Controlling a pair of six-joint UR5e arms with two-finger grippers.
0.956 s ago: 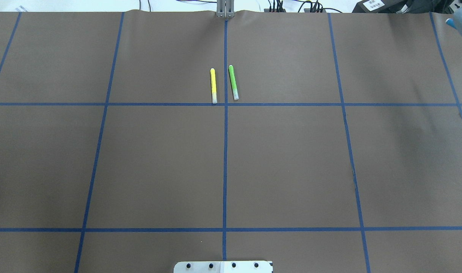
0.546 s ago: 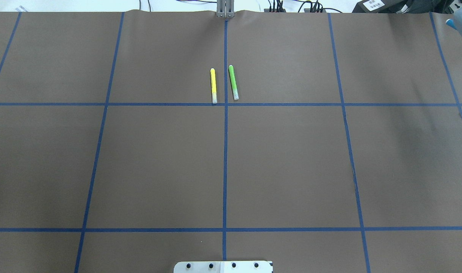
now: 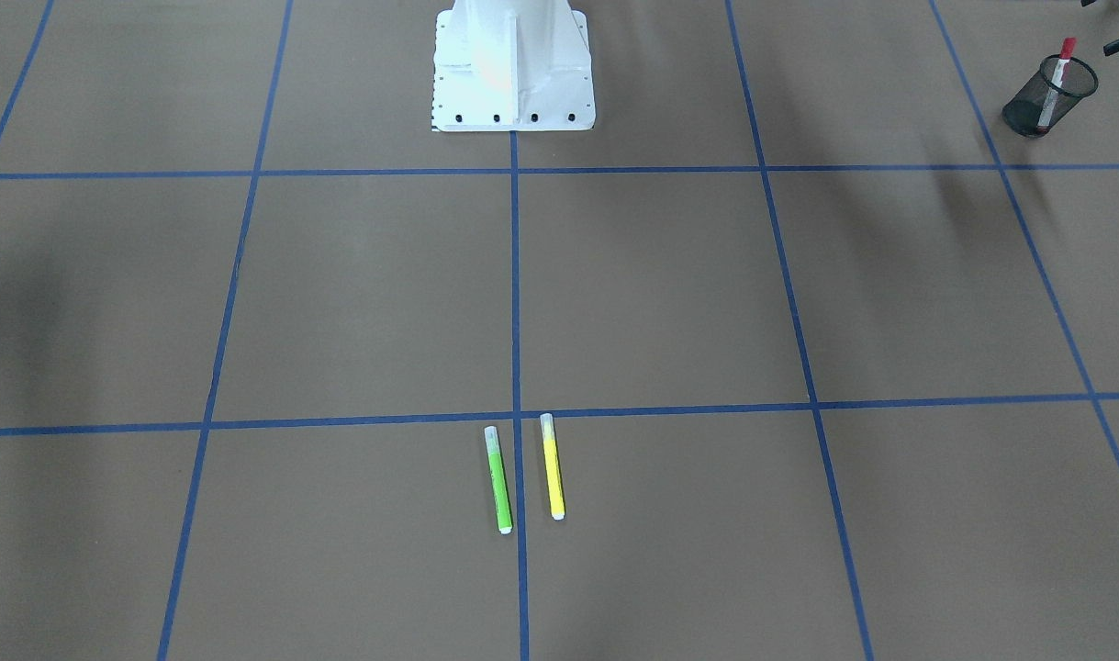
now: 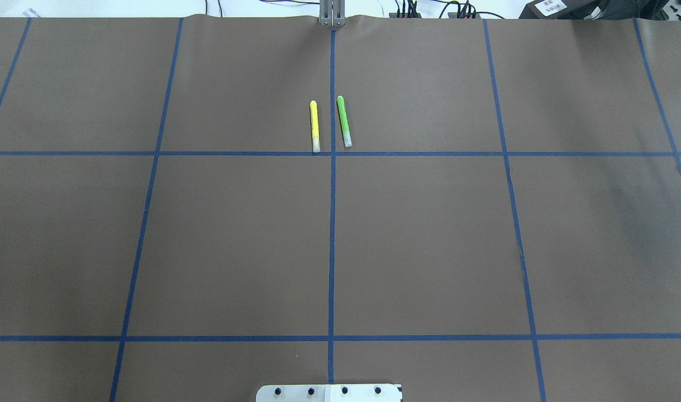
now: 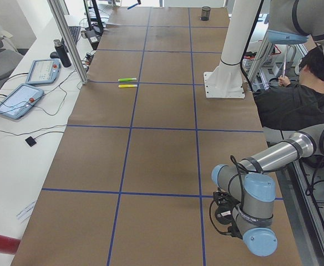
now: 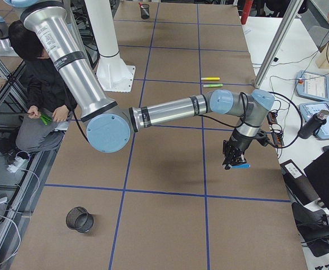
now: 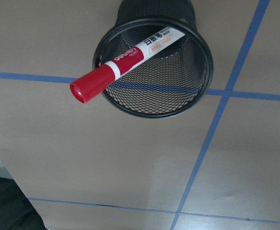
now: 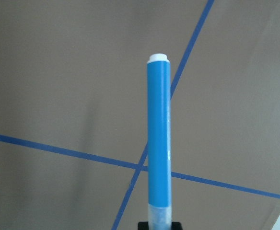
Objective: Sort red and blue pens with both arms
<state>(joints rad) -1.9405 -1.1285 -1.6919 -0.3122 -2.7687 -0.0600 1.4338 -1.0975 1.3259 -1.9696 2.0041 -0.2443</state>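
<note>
The red pen (image 7: 125, 60) leans inside a black mesh cup (image 7: 203, 72), its red cap sticking out over the rim, and nothing holds it. Both also show far off in the front view as the red pen (image 3: 1057, 75) and cup (image 3: 1027, 117). My left gripper (image 3: 1108, 26) hangs just beside that cup with its black fingertips apart and open. My right gripper (image 8: 159, 225) is shut on the capped end of the blue pen (image 8: 158, 143). The right gripper (image 6: 231, 160) holds the blue pen (image 6: 241, 165) level above the brown mat near the table's far side.
A yellow marker (image 4: 314, 126) and a green marker (image 4: 344, 121) lie side by side near the centre line. A second, empty mesh cup (image 6: 79, 219) stands at the right end. The white pedestal (image 3: 513, 64) is at the robot's side, with a seated person (image 6: 35, 84) behind it.
In the overhead view the pale blue shape at the top right edge has slid further right, leaving only a small blue tip. The yellow and green markers have not moved.
</note>
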